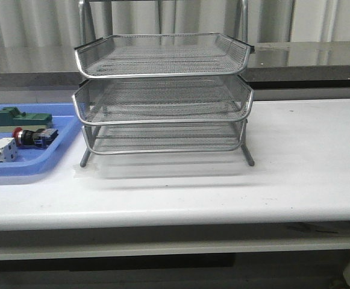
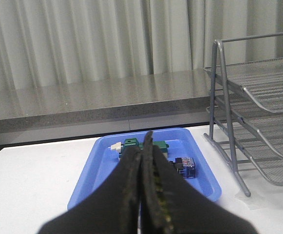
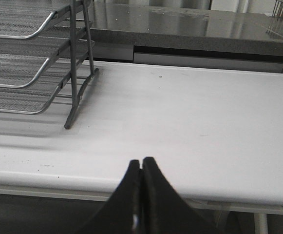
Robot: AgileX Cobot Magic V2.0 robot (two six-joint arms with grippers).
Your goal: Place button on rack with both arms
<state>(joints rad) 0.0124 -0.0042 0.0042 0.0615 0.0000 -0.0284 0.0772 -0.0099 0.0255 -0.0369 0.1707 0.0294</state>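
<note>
Your left gripper (image 2: 143, 146), fingers pressed together and holding nothing, is the nearer arm: the button (image 1: 32, 136) lies in the blue tray (image 1: 18, 170) left of the rack (image 1: 162, 96), long axis left-right, red head pointing left.

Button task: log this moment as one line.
button in blue tray | rack empty | left gripper shut | right gripper shut
</note>
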